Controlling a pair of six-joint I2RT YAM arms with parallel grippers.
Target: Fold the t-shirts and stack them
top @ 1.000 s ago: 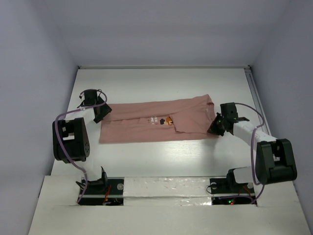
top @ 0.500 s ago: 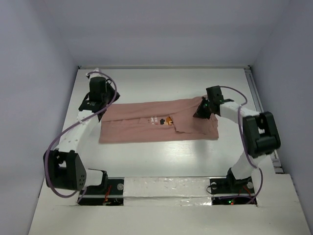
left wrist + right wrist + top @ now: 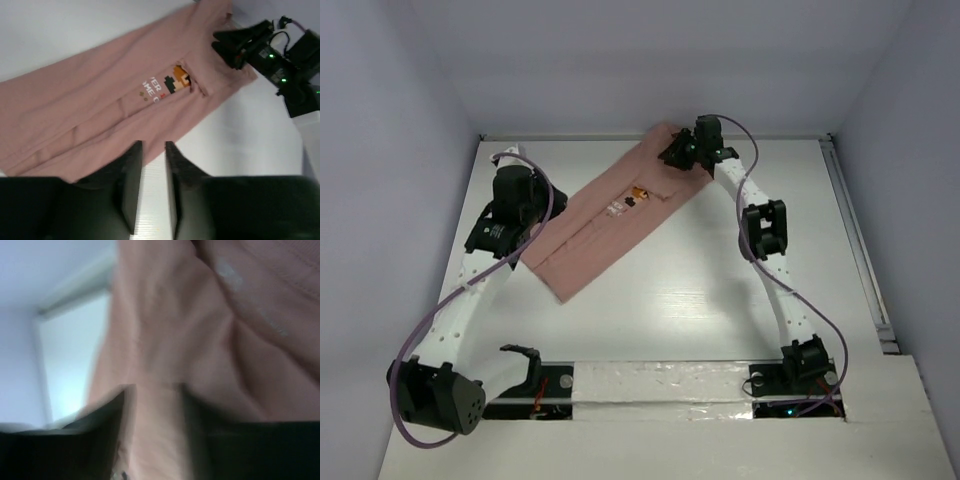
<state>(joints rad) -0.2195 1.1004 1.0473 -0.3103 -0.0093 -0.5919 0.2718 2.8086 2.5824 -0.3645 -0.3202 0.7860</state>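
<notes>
The dusty-pink t-shirt (image 3: 605,230) lies as a long folded strip running diagonally from the left-middle of the table to the back edge. Its pixel graphic (image 3: 632,198) faces up. My right gripper (image 3: 678,155) hovers over the strip's far end, its jaws apart and pink cloth (image 3: 200,330) filling the blurred view behind them (image 3: 156,395). My left gripper (image 3: 561,198) is high above the table by the strip's back-left side. Its fingers stand a narrow gap apart (image 3: 153,147) with bare table showing between them, and shirt (image 3: 100,100) and graphic (image 3: 176,82) lie beyond. The right gripper (image 3: 235,45) shows there too.
The back wall (image 3: 650,80) rises directly behind the shirt's far end. A metal rail (image 3: 845,210) runs along the table's right side. A white ledge (image 3: 660,385) covers the near edge by the arm bases. Purple cables loop off both arms.
The shirt has swung from lying across the table to a diagonal, its right end carried to the back edge by the right gripper. Both grippers' jaws have parted since half a second ago.
</notes>
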